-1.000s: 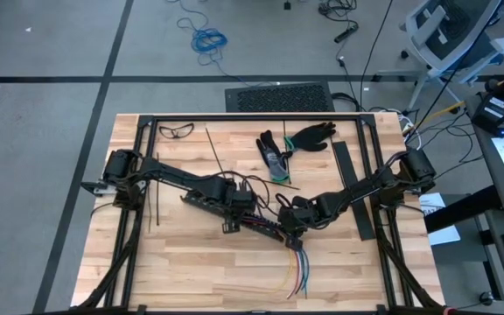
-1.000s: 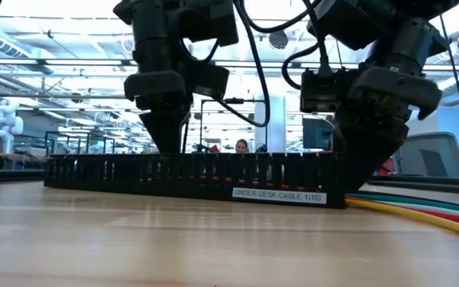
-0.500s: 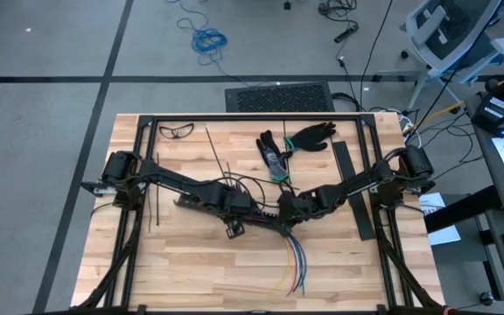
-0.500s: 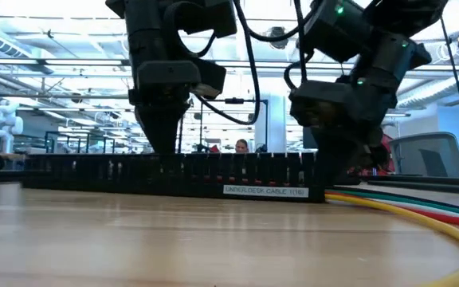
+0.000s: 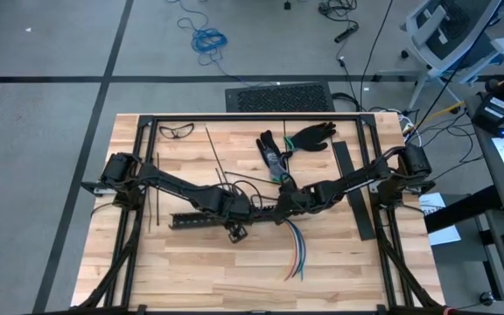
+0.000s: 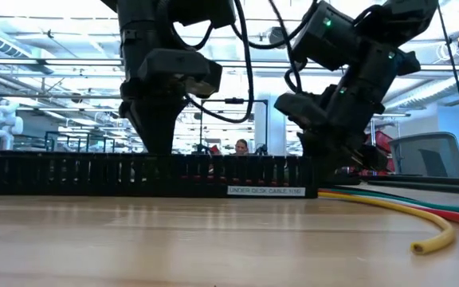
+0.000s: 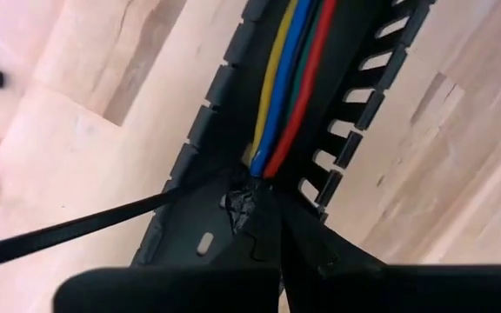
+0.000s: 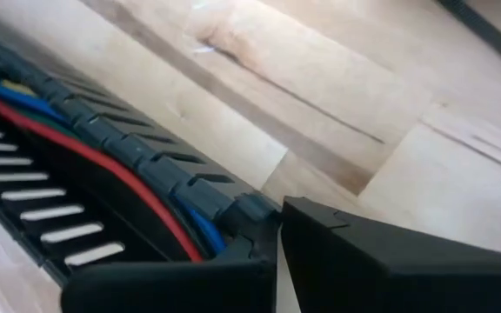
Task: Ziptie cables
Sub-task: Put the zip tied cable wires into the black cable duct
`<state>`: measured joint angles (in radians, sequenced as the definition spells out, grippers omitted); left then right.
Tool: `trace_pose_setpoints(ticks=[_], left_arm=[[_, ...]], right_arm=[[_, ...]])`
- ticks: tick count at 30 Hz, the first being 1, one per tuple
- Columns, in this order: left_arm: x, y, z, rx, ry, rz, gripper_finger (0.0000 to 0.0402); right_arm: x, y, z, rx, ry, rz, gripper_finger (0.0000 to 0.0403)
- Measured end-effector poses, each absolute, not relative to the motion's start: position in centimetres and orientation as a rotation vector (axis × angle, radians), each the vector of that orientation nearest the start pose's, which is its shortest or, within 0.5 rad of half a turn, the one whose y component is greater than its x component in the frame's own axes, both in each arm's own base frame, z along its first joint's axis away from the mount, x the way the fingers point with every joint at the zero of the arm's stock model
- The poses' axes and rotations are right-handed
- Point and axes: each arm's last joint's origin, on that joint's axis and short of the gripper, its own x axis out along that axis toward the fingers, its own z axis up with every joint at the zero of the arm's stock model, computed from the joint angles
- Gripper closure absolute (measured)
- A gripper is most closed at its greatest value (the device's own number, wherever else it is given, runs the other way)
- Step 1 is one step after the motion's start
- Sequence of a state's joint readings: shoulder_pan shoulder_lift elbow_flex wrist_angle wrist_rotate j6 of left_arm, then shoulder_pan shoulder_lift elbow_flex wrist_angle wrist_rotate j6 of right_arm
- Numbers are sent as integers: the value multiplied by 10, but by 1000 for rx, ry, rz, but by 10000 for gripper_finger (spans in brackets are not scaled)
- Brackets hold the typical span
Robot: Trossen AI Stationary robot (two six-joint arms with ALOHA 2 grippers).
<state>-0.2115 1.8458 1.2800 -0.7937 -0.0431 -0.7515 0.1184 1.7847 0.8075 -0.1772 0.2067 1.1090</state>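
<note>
A long black slotted rail (image 5: 204,219) lies level across the table's middle, and the coloured cables (image 7: 290,78) run inside its channel. At the rail's right end the cables' free ends (image 5: 297,254) fan out toward the near edge, resting on the wood. My left gripper (image 5: 234,210) stands over the rail's right half, pointing down, shut inside the channel. My right gripper (image 5: 283,210) is shut at the rail's right end. A thin dark ziptie (image 7: 76,228) runs over the wood up to the left fingertips. My left gripper comes from above into the rail's channel and is shut at the bundle of cables (image 7: 266,165). The cables lie flat in the rail. The ziptie's end (image 7: 207,187) reaches the fingertips; whether it is held, I cannot tell. My right gripper comes slanting down from the table's right and is shut at the end of the rail's slotted side wall (image 8: 252,209). The rail stays flat on the table. Red and blue cables (image 8: 200,233) pass under one finger; whether they are pinched too is hidden.
Black gloves (image 5: 296,140) and safety glasses (image 5: 175,131) lie near the far edge. More zipties (image 5: 215,153) lie at the far left of the table's middle. A flat black strip (image 5: 361,197) lies at the right. The near half of the table is bare wood.
The rail has turned on the table from slanting to level: its right end has swung toward the far edge, its left end toward the near and left. My right gripper has gone far and left with it, and both wrists have rolled. The cables' free ends have swung along.
</note>
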Motion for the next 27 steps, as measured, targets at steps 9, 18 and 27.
trace_pose_setpoints(ticks=[9,18,27], left_arm=[[342,-67,182,-448,1370,317,401],[333,-59,181,-367,1468,322,402],[319,-51,181,-256,1619,328,401]], right_arm=[[296,31,99,807,940,-697,402],[294,34,97,820,935,-689,402],[294,34,97,826,943,-680,402]])
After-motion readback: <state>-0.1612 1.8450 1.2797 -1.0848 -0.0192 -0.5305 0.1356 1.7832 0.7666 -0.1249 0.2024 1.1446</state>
